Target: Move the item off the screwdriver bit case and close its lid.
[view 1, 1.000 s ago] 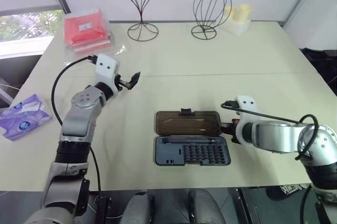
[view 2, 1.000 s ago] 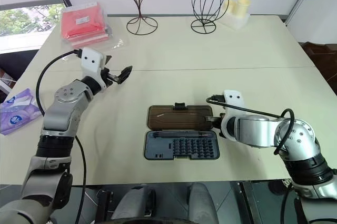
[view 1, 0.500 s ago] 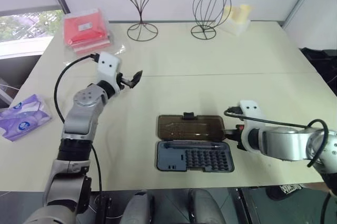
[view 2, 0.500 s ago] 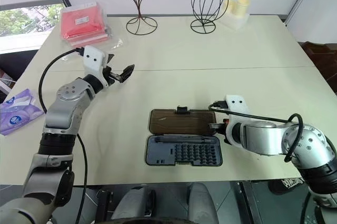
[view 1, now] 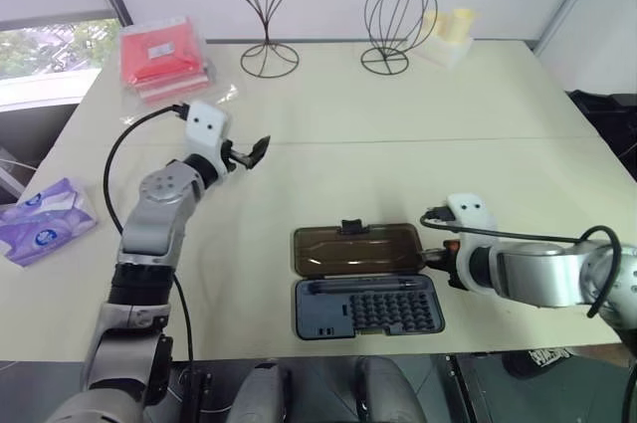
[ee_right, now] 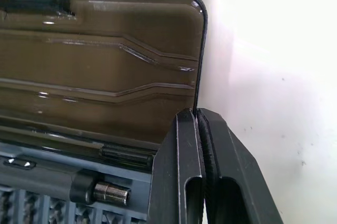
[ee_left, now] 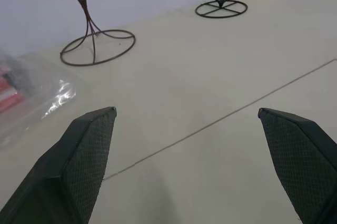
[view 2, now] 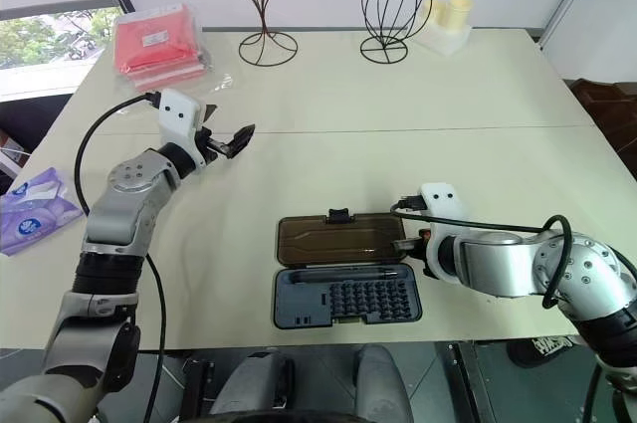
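The screwdriver bit case [view 1: 368, 309] lies open near the table's front edge, its rows of bits showing. Its lid [view 1: 356, 247], smoky brown with a black latch tab, lies folded back on the far side. My right gripper [view 1: 430, 257] is shut, its tips [ee_right: 197, 112] right at the lid's [ee_right: 105, 76] right edge beside the hinge; I cannot tell if the edge is pinched. The item, a purple-and-white tissue pack [view 1: 45, 221], lies at the table's left edge, far from the case. My left gripper [view 1: 257, 149] hangs open over the table, holding nothing [ee_left: 185, 110].
A red packet in clear wrap [view 1: 159, 57] lies at the back left. Two black wire stands [view 1: 267, 45] [view 1: 393, 25] and pale yellow cups [view 1: 450, 30] stand along the far edge. The case sits close to the table's front edge [view 1: 328, 351].
The case has slid toward the table's front edge and turned slightly, with my right gripper drawing back alongside the lid's right edge. The left arm has stayed put.
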`<act>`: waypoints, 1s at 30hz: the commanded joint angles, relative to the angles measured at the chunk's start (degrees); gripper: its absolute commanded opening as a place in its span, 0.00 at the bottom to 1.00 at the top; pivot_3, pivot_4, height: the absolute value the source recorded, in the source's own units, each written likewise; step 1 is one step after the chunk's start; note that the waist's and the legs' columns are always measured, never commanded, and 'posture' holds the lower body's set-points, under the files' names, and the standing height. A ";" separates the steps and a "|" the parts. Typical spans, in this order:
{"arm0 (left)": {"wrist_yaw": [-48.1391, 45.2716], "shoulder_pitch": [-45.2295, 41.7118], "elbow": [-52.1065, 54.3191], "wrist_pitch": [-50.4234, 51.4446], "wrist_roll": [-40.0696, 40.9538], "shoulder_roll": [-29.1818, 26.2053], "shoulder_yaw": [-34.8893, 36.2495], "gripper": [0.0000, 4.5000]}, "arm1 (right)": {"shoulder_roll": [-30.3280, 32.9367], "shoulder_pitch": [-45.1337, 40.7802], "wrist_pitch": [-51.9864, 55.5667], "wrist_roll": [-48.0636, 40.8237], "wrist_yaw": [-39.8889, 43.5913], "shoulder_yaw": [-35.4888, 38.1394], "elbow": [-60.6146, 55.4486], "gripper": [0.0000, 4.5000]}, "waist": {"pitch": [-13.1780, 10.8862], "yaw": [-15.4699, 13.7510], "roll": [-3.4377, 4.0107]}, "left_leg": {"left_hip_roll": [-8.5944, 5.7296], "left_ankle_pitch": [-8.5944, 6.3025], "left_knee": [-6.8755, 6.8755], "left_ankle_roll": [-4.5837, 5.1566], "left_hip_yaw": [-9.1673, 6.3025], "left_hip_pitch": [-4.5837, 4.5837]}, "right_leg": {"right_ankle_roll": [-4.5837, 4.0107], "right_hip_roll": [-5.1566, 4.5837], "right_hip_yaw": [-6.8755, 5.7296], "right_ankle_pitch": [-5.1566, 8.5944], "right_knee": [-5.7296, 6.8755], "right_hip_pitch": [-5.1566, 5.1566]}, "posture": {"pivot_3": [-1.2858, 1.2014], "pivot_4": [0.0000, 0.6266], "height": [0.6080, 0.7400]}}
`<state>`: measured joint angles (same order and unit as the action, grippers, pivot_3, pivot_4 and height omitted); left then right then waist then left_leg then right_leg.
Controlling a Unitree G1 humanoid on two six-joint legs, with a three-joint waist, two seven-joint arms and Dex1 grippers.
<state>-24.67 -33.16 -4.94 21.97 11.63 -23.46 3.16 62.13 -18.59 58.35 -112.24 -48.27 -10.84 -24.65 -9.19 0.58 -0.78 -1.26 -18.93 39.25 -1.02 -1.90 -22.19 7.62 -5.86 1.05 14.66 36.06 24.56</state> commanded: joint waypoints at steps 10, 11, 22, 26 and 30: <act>-5.01 1.42 4.59 0.75 3.21 -0.84 0.28 1.00 | 0.41 -3.17 -1.90 -0.76 -0.11 0.88 -1.51 0.99 | 0.00 0.05 0.00 | 0.01 0.02 0.00 -0.04 0.00 0.00 | 0.00 0.00 0.00 0.00 0.00 0.00 | 0.52 0.24 1.00; -7.84 2.66 6.28 1.16 4.85 -1.55 0.04 1.00 | 0.47 -4.43 -1.84 -0.76 0.34 1.09 -1.29 0.99 | 0.00 0.06 0.00 | 0.02 0.03 0.00 -0.06 0.00 0.00 | 0.00 0.00 0.00 0.00 0.00 0.00 | 0.52 0.24 1.00; -37.21 14.03 20.70 10.39 21.46 -15.17 -2.84 1.00 | -1.62 -12.87 -3.38 7.52 8.67 4.03 -1.83 0.99 | -0.01 0.00 0.02 | 0.12 -0.01 -0.01 0.01 -0.01 -0.01 | -0.02 0.02 0.02 0.01 -0.03 0.03 | 0.52 0.24 1.00; -43.60 15.80 23.23 9.65 22.40 -17.10 -6.59 0.58 | -4.00 -13.72 -4.34 20.08 16.85 4.44 -4.41 1.00 | -0.02 0.01 0.04 | 0.10 -0.01 -0.01 0.02 0.00 -0.01 | -0.02 0.02 0.03 0.01 -0.02 0.03 | 0.52 0.24 1.00; -48.97 17.10 25.12 7.83 22.51 -17.44 -10.46 0.13 | -5.84 -11.49 -5.50 31.88 27.39 4.43 -6.18 1.00 | -0.02 0.13 0.06 | 0.06 -0.03 -0.01 0.05 0.02 -0.01 | -0.02 0.07 0.03 0.01 -0.03 0.03 | 0.52 0.24 1.00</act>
<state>-71.00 -16.34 18.00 31.62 33.22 -40.21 -6.32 56.45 -30.82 53.87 -84.93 -25.32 -8.16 -29.18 -9.21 0.71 -0.73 -1.20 -18.96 39.23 -0.97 -1.88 -22.19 7.60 -5.79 1.08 14.67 36.04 24.59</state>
